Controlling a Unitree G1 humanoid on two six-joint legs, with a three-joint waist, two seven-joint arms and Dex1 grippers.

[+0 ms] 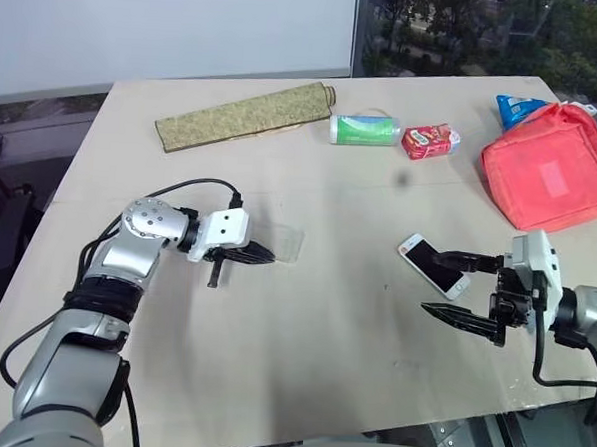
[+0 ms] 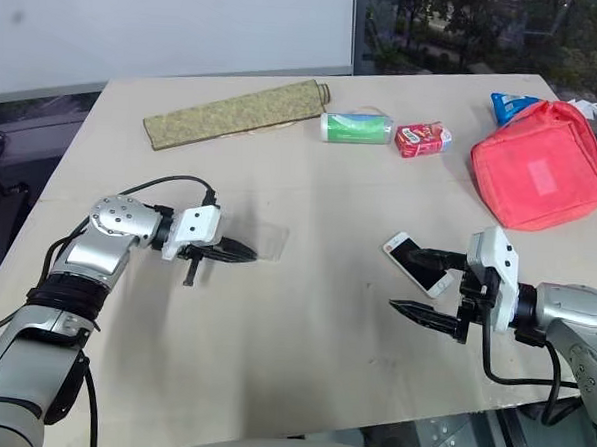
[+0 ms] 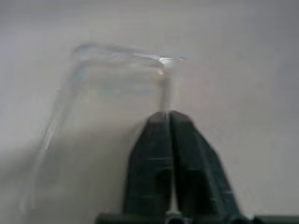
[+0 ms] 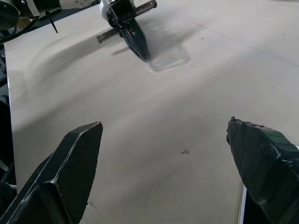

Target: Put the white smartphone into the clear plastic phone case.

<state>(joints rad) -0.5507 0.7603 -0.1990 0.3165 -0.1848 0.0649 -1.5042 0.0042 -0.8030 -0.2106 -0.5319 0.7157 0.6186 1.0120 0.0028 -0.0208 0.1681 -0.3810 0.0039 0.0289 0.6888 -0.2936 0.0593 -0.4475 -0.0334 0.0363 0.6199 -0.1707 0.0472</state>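
The clear plastic phone case (image 1: 289,245) lies flat on the table, left of centre. My left gripper (image 1: 270,254) is shut, its black fingertips (image 3: 159,122) pinching the case's thin near rim (image 3: 164,88). The white smartphone (image 1: 418,252) lies screen up at the right, turned at an angle. My right gripper (image 1: 433,284) is open beside it. Its upper finger (image 1: 467,260) reaches over the phone's near end, and its lower finger (image 1: 459,318) hovers over bare table. In the right wrist view the left gripper (image 4: 138,43) and the case (image 4: 169,57) show across the table.
Along the far side lie a rolled olive mat (image 1: 246,114), a green-and-white tube (image 1: 364,129) and a small red snack packet (image 1: 430,140). A red pouch (image 1: 549,167) with a blue item (image 1: 515,105) behind it sits at the far right. The table's front edge (image 1: 368,422) runs near my arms.
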